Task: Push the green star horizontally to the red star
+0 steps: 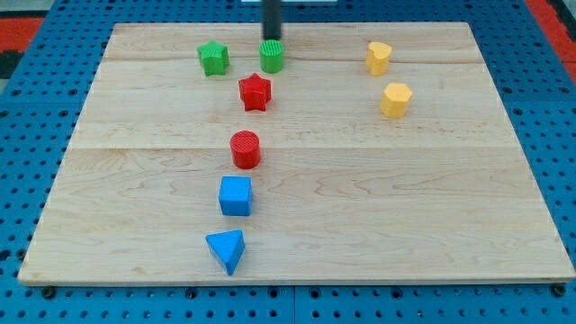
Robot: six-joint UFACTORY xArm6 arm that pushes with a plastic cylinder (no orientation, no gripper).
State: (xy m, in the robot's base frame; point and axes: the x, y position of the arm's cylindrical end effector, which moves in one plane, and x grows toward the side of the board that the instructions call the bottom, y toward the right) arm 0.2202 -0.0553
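Note:
The green star (213,59) lies near the top of the wooden board (378,216), left of centre. The red star (256,92) lies a little lower and to its right. A green round block (272,57) stands right of the green star and just above the red star. My tip (272,39) comes down from the view's top and ends right behind the green round block, at its top edge. The tip is apart from the green star, about a block's width to its right.
A red cylinder (245,149), a blue cube (236,195) and a blue triangular block (227,249) run in a line down the board below the red star. Two yellow blocks (379,58) (395,99) sit at the upper right. A blue pegboard (27,135) surrounds the board.

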